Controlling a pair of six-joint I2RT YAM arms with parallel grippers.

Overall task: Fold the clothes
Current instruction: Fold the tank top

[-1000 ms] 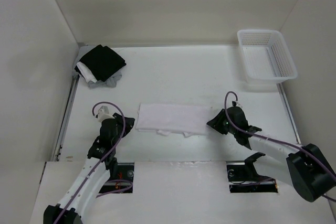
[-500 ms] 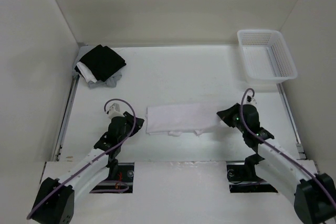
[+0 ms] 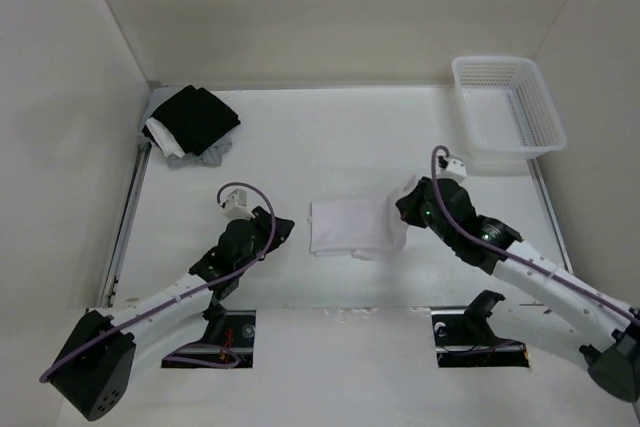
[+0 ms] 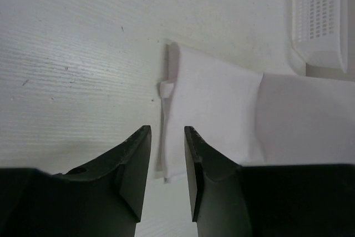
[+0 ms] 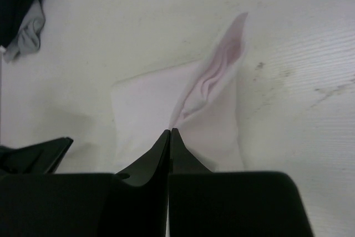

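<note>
The clothes (image 3: pixel 350 227), a white folded garment, lie on the table's middle. My right gripper (image 3: pixel 404 205) is shut on their right end, which stands lifted in a crumpled peak (image 5: pixel 219 76) just past the closed fingertips (image 5: pixel 170 132). My left gripper (image 3: pixel 288 229) stands open just left of the garment's left edge. In the left wrist view that edge (image 4: pixel 166 92) lies ahead of the gap between the fingers (image 4: pixel 166 131), and nothing is pinched. The flat part of the garment (image 4: pixel 216 109) spreads to the right of it.
A pile of black, white and grey clothes (image 3: pixel 192 122) sits at the back left corner. A white plastic basket (image 3: pixel 508 107) stands at the back right. White walls close in the table on three sides.
The right gripper has shut on the garment's right end and raised it. The garment has bunched shorter and shifted right. The left arm has followed it rightward, still open.
</note>
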